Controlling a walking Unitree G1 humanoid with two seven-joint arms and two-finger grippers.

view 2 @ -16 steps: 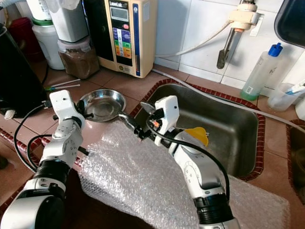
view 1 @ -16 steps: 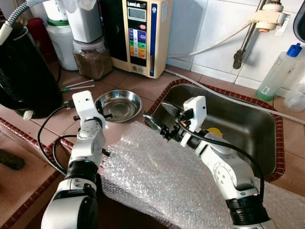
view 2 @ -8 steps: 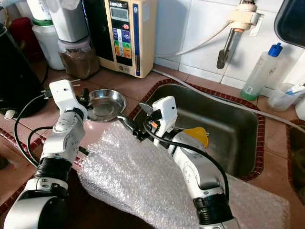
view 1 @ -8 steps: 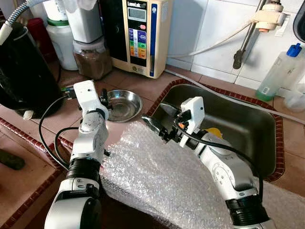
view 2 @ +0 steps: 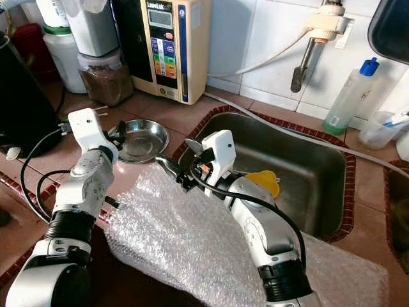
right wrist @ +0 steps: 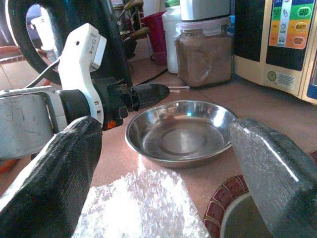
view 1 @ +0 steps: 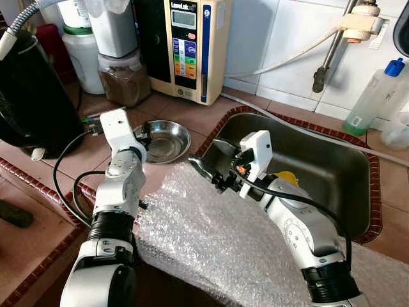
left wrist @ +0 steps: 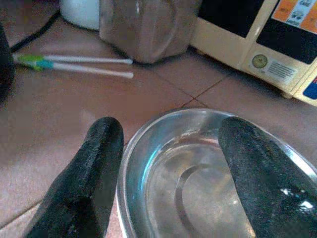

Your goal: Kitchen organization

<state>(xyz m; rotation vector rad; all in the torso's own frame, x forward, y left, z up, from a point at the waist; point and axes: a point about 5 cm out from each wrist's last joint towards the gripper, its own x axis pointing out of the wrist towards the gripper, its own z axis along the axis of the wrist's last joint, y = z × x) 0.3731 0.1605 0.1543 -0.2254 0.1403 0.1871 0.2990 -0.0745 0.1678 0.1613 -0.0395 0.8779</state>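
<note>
A small steel bowl (view 1: 163, 141) sits on the brown tiled counter, left of the sink (view 1: 332, 167). My left gripper (view 1: 143, 133) is open at the bowl's left rim. In the left wrist view one finger (left wrist: 83, 184) is outside the rim and the other (left wrist: 265, 174) is over the bowl (left wrist: 198, 148). My right gripper (view 1: 206, 157) hangs open above the sink's left corner and the edge of a bubble wrap sheet (view 1: 223, 236), pointing at the bowl (right wrist: 181, 131) with nothing in it.
A black appliance (view 1: 32, 96) stands at the left, with a jar of brown powder (view 1: 124, 77) and a water unit (view 1: 188, 45) behind the bowl. Two thin sticks (view 1: 102, 116) lie nearby. A yellow item (view 2: 263, 180) lies in the sink. A blue-capped bottle (view 1: 374, 96) stands far right.
My left gripper has risen slightly at the bowl's left rim. The right gripper has drifted slightly to the left.
</note>
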